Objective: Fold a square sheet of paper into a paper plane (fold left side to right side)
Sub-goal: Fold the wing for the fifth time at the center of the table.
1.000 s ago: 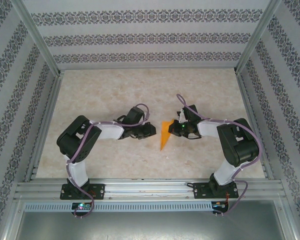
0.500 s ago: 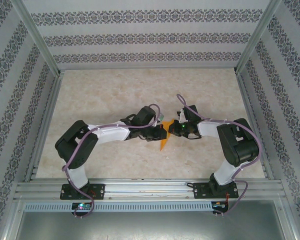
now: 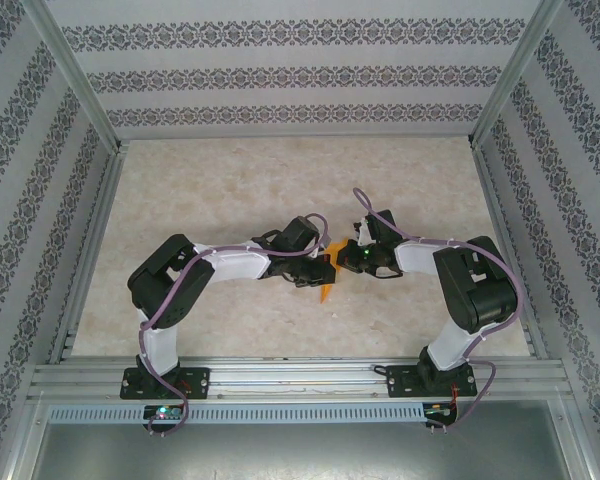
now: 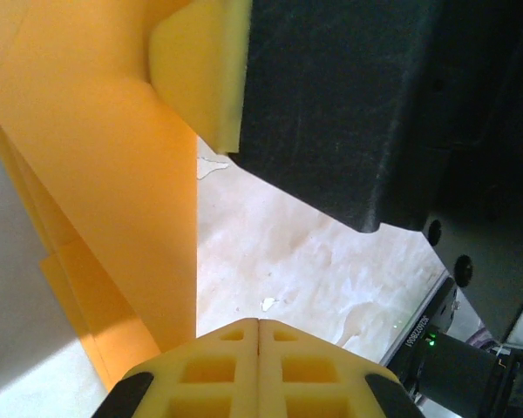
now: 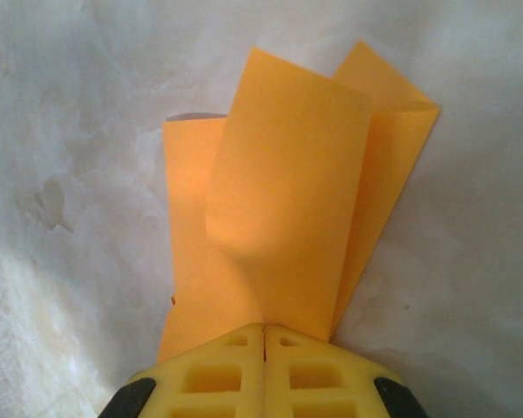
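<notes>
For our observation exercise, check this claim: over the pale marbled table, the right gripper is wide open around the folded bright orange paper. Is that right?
Not quite: the right gripper is shut on the folded bright orange paper, not wide open around it. The right wrist view shows its yellow tips pressed together, with the paper fanning out from between them, over the pale marbled table.

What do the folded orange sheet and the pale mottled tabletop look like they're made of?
The folded orange sheet looks like thin matte paper: it holds sharp creases and bows softly. The pale mottled tabletop looks like marble-patterned laminate or stone, smooth with a faint sheen; the veining could be printed, so I can't tell which.
</notes>
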